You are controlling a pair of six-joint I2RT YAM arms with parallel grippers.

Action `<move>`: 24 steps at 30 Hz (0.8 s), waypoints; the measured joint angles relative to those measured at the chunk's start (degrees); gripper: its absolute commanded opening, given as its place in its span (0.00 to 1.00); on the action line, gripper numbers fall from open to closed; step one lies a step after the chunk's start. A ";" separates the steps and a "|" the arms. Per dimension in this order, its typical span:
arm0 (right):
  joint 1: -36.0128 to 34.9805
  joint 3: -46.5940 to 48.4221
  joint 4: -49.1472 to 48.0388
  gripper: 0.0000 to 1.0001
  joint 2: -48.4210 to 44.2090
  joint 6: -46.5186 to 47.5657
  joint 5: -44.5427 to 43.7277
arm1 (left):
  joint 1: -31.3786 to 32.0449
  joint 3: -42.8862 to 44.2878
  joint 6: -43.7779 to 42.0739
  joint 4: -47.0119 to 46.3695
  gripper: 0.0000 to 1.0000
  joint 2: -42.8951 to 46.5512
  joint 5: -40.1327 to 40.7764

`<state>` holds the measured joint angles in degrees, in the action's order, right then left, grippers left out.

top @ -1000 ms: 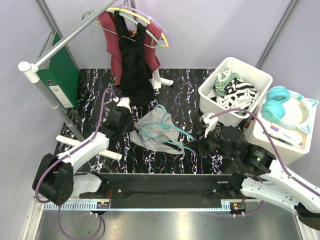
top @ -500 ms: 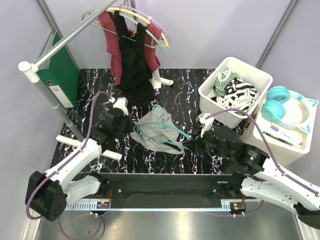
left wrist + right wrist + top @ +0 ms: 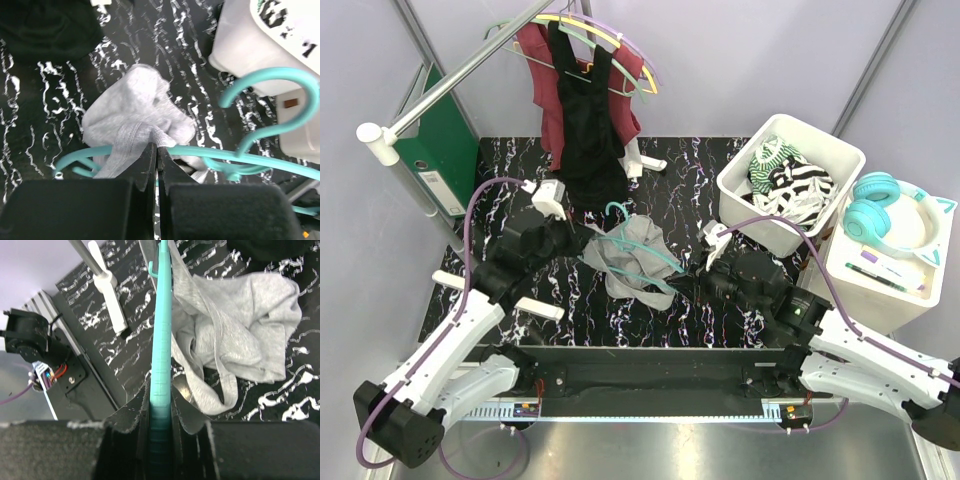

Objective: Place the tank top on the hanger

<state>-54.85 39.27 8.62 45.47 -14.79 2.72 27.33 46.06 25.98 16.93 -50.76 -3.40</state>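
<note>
The light grey tank top [image 3: 632, 258] hangs bunched over the marbled black table, draped around the teal hanger [image 3: 655, 262]. My left gripper [image 3: 582, 240] is shut on a strap edge of the tank top; in the left wrist view its jaws [image 3: 156, 149] pinch grey fabric [image 3: 132, 112] where it crosses the hanger's arm [image 3: 260, 161], with the hook curving up on the right. My right gripper [image 3: 695, 277] is shut on the end of one hanger arm; in the right wrist view [image 3: 161, 400] the teal bar [image 3: 162, 315] runs straight out from the jaws, with the tank top [image 3: 240, 325] to its right.
A white bin [image 3: 740, 195] of striped clothes stands at the right, with teal headphones [image 3: 880, 210] on a white box beside it. A black top [image 3: 585, 120] and a maroon top hang from the rack at the back. A green binder [image 3: 445, 150] and a rack pole [image 3: 460, 70] stand at the left.
Both grippers have moved away from the bases, the right one also to the left. The hanger and tank top have risen and shifted left, and the cloth is more bunched.
</note>
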 measured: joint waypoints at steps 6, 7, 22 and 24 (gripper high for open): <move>0.00 -2.71 -6.73 0.00 0.15 0.07 -0.11 | 2.89 1.07 0.96 0.55 0.00 0.17 -0.83; 0.00 -2.99 -7.56 0.00 0.15 0.13 -0.22 | 3.58 1.25 0.94 0.83 0.00 0.20 -0.76; 0.00 -4.87 -12.81 0.00 0.24 1.07 -0.74 | 4.81 3.98 -1.60 7.69 0.70 5.22 5.42; 0.00 -5.38 -13.68 0.00 0.24 1.05 -0.76 | 4.81 4.66 -1.84 7.78 0.70 6.12 5.57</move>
<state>-54.85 33.89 -5.06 45.71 -13.74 1.96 32.14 50.72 24.14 24.71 -44.64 2.17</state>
